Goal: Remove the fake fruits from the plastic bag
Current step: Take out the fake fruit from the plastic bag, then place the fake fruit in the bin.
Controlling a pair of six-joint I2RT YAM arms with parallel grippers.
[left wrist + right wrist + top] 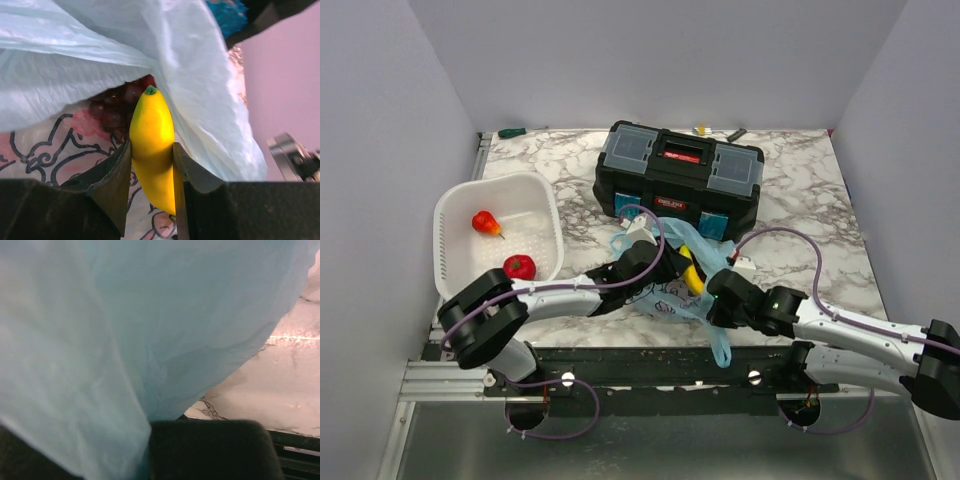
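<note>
The left gripper [152,160] pinches the yellow banana [151,120] around its middle, jaws narrowed onto it, at the mouth of the plastic bag [75,60]; a dark grape bunch [116,107] lies inside, just behind; the right gripper [710,296] is clamped on the bag's film; the bag rests on the counter [800,200] before a black toolbox [678,175].

You face plain pale-lilac walls [650,55] on three sides, upper frame; white-grey marbled tabletop [810,200] at centre; aluminium rail frame [430,378], dull grey surface [660,452] along bottom edge.
</note>
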